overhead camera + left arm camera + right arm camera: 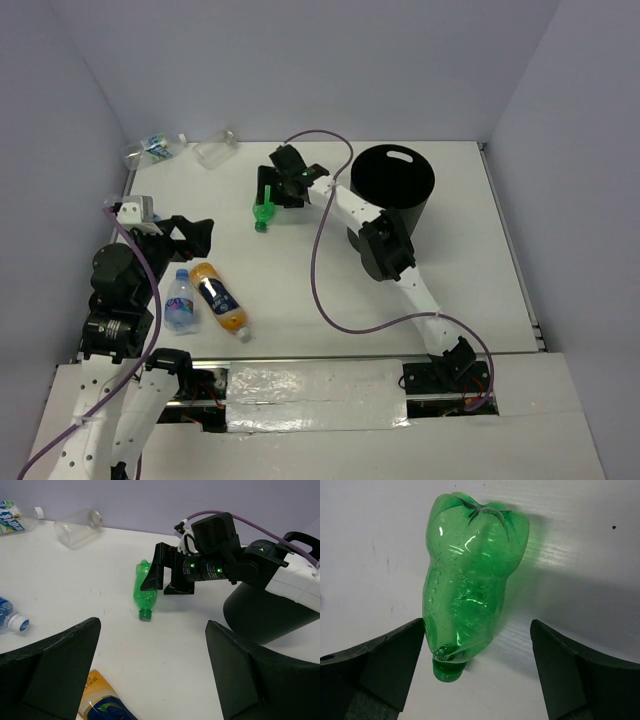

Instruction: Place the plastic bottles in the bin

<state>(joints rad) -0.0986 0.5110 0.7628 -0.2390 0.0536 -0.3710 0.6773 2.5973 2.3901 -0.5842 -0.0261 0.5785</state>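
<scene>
A green plastic bottle (470, 580) lies on its side on the white table, cap toward the camera in the right wrist view. My right gripper (477, 635) is open and straddles its neck end: the left finger sits against the bottle's side, the right finger stands well apart. From above, the green bottle (263, 212) lies left of the black bin (395, 180), with the right gripper (275, 192) over it. My left gripper (152, 630) is open and holds nothing, near an orange bottle (220, 297) and a clear blue-labelled bottle (180, 300).
Two more clear bottles lie at the far left corner by the wall: a labelled one (155, 148) and a plain one (215, 148). The right arm's purple cable (318, 260) loops over the table. Walls enclose the table on three sides.
</scene>
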